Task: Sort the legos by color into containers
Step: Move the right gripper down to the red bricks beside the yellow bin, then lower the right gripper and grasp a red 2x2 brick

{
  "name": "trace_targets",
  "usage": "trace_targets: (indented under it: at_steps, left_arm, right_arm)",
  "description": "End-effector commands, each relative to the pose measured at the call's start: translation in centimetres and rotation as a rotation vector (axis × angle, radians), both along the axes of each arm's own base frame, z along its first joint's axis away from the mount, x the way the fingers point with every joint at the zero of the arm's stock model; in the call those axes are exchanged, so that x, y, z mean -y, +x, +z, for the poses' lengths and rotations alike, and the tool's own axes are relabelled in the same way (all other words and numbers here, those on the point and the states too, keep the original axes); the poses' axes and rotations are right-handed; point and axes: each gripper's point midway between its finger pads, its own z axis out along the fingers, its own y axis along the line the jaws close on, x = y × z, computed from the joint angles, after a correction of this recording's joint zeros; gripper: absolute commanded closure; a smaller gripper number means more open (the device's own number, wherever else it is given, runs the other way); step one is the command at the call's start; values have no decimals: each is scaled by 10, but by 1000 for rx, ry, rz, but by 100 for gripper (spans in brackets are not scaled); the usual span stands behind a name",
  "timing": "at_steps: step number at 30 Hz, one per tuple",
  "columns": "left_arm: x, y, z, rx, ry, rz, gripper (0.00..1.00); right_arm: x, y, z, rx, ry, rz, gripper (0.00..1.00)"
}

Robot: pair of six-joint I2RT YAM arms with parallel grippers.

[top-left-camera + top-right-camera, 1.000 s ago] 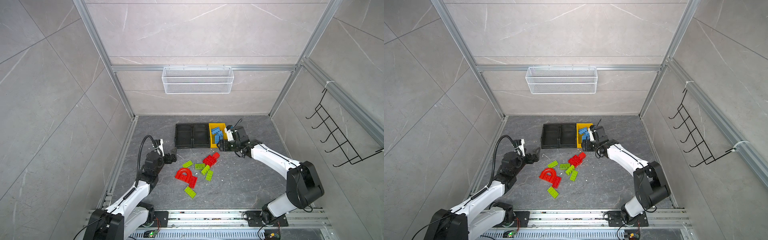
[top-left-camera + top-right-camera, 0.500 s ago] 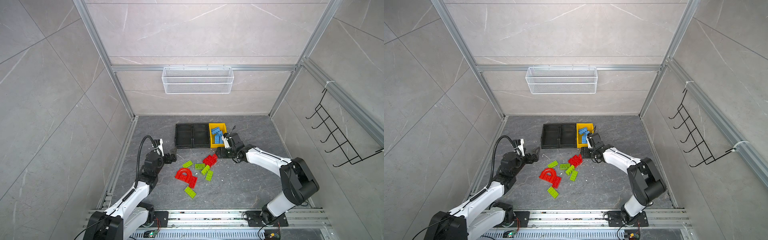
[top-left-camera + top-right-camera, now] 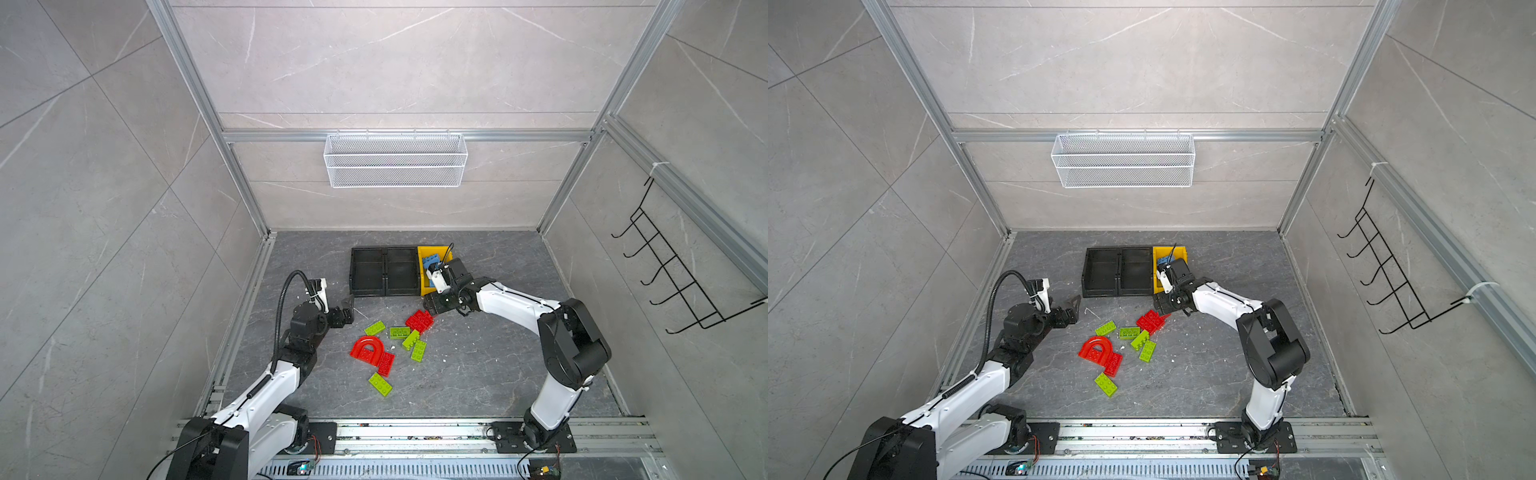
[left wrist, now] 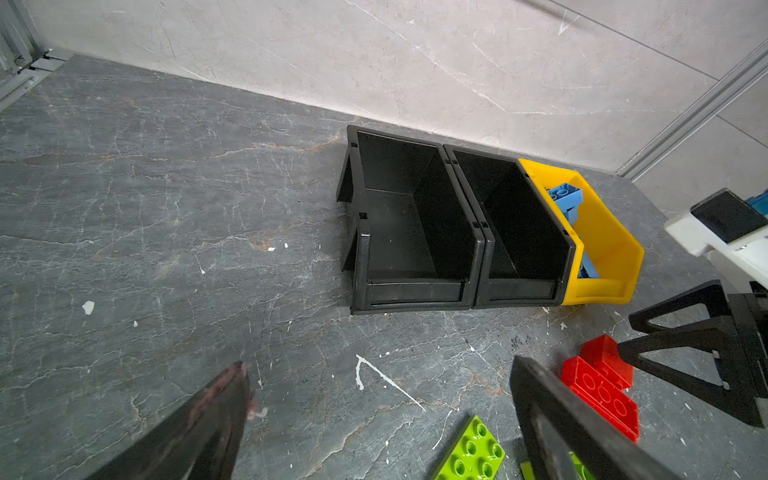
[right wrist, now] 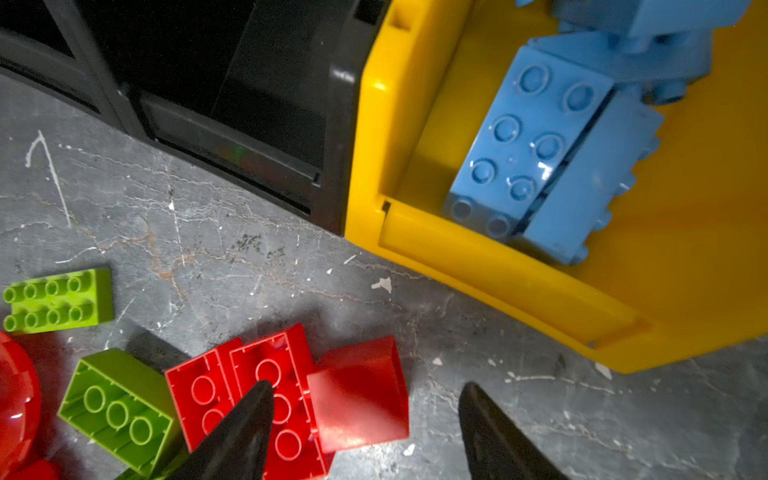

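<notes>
Red and lime-green legos lie loose mid-floor: a red arch (image 3: 368, 348), a red cluster (image 3: 419, 321), and green bricks (image 3: 409, 338). Behind them stand two empty black containers (image 3: 384, 272) and a yellow one (image 3: 424, 286) holding blue bricks (image 5: 523, 137). My right gripper (image 3: 432, 309) (image 5: 365, 388) hovers open over the red cluster. A small smooth red piece (image 5: 357, 395) lies between its fingers, and one fingertip overlaps an upturned red brick (image 5: 286, 444). My left gripper (image 3: 348, 307) (image 4: 379, 365) stands wide open over bare floor left of the pile, beside a green brick (image 4: 471, 451).
A white wire basket (image 3: 395, 160) hangs on the back wall and a black hook rack (image 3: 673, 274) on the right wall. Metal rails (image 3: 415, 432) run along the front edge. Walls enclose the grey floor on three sides.
My right gripper has drawn back from the yellow container's front and come down over the red cluster. The left arm has hardly moved.
</notes>
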Motion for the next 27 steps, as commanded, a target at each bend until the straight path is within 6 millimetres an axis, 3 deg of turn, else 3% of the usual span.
trace_targets:
  at_steps: [1,22,27]
  left_arm:
    - [1,5,19,60,0,2,0]
    - [-3,2,28,77,2,15,0]
    - [-2,2,28,75,-1,13,0]
  right_arm:
    - [-3,-4,-6,-29,-41,69,27]
    - [-8,-3,-31,-90,-69,90,38]
    - [-4,-11,-36,-118,-71,80,42]
